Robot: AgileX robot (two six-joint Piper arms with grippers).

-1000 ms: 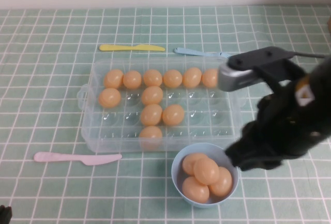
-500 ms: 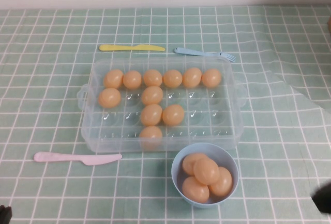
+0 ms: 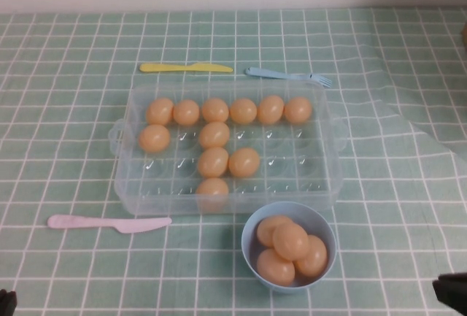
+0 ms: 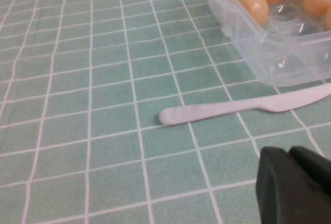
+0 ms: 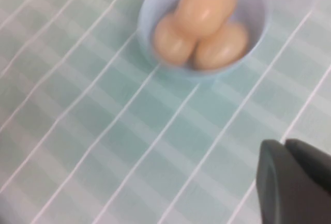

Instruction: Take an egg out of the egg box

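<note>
The clear plastic egg box [image 3: 299,164] stands mid-table and holds several tan-orange eggs, one near its middle [image 3: 213,161]. Its near-left corner [image 4: 269,58] with eggs [image 4: 256,6] shows in the left wrist view. My left gripper [image 3: 5,302] sits at the table's front left corner, shut and empty [image 4: 288,154]. My right gripper [image 3: 451,292] sits at the front right corner, shut and empty [image 5: 285,146], apart from the box.
A light-blue bowl [image 3: 250,227] with several eggs stands in front of the box; it also shows in the right wrist view [image 5: 150,1]. A pink knife [image 3: 109,222] lies front left. A yellow knife [image 3: 186,68] and a blue fork [image 3: 288,75] lie behind the box.
My right arm, which hung over the table beside the bowl, has pulled back to the front right corner. The eggs, box and bowl have not moved.
</note>
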